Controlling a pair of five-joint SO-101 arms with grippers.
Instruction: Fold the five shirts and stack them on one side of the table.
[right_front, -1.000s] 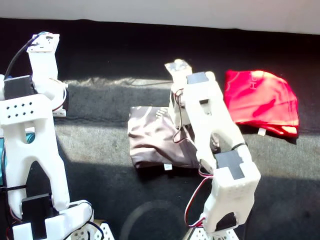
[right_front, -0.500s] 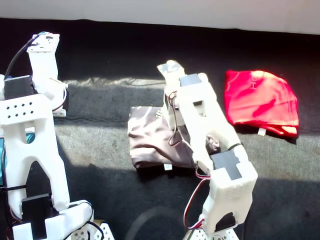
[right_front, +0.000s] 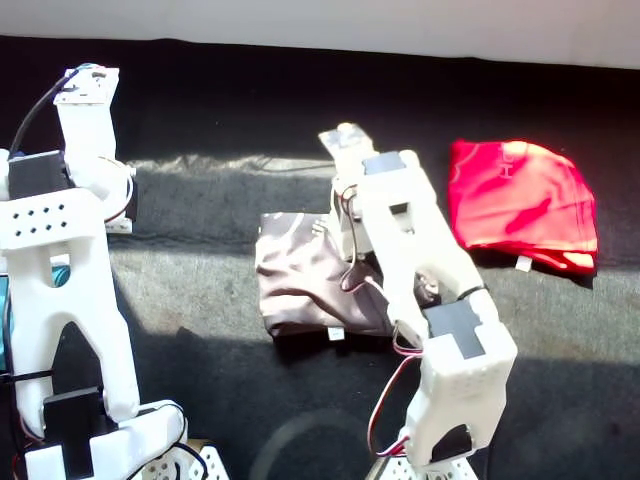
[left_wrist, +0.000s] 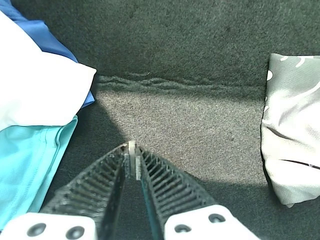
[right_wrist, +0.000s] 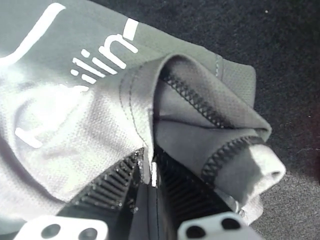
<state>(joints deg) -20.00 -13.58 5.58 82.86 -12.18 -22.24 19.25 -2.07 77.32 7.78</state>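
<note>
Your right hand (right_wrist: 151, 172) is clamped on a folded edge of the grey shirt (right_front: 300, 270), which lies on the table (right_front: 200, 230). The red shirt (right_front: 520, 200) lies near the grey shirt, not touching it. On the grey shirt's other side, your left hand (left_wrist: 131, 160) is closed on nothing, between it and the white shirt (left_wrist: 30, 85), blue shirt (left_wrist: 50, 45) and teal shirt (left_wrist: 25, 165).

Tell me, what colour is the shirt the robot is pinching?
The shirt is grey with white marks, clearest in the right wrist view.
</note>
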